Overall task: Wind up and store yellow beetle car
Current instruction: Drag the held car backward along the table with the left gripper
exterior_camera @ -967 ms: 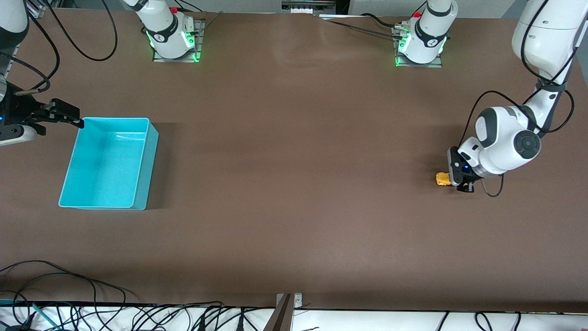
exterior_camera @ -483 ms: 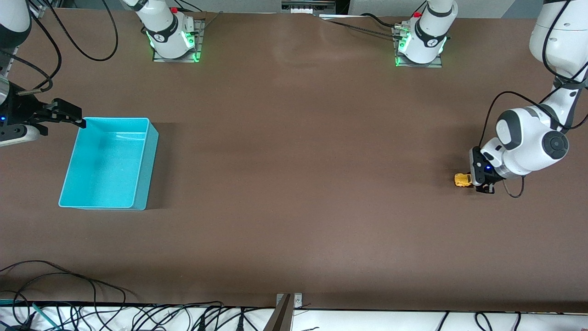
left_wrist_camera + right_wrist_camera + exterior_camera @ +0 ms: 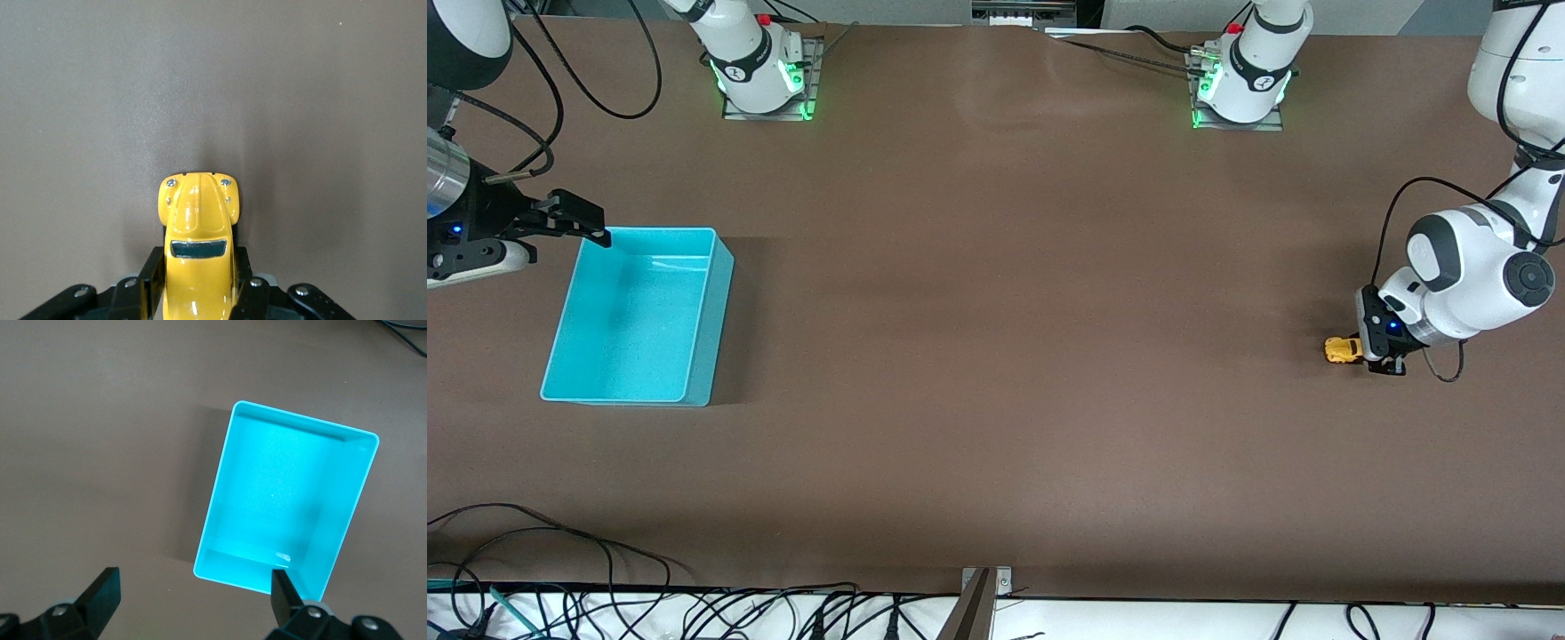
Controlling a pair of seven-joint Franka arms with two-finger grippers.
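- at the left arm's end of the tabletop [image 3: 996, 356], the left hand [image 3: 1362, 348] is pinching the yellow beetle car [image 3: 1341, 349] by its rear half; the left wrist view shows the car [image 3: 199, 247] nose outward, a finger [image 3: 151, 283] pressed to each flank.
- the car sits low, at or just above the brown surface; whether its wheels touch cannot be told from these views.
- the right hand [image 3: 578, 224] hangs over the corner of the turquoise bin [image 3: 707, 320] farthest from the front camera, at the right arm's end. its fingers are spread wide and hold nothing; the right wrist view looks down between them into the bin [image 3: 220, 513].
- the bin holds nothing.
- progress, as judged: the car is gripped and appears to be in the pull-back stroke that winds it. storing is not yet done: car and bin lie well apart, at the two ends of the tabletop.
- remaining, as judged: finish winding, carry or hand the car over to the bin, release it inside.
- change since the earlier frames: the left hand and car have travelled steadily toward the left arm's edge of the tabletop, car nose trailing, grip unchanged.
- the right hand has edged slightly inward over the bin's corner; the bin itself has not shifted.
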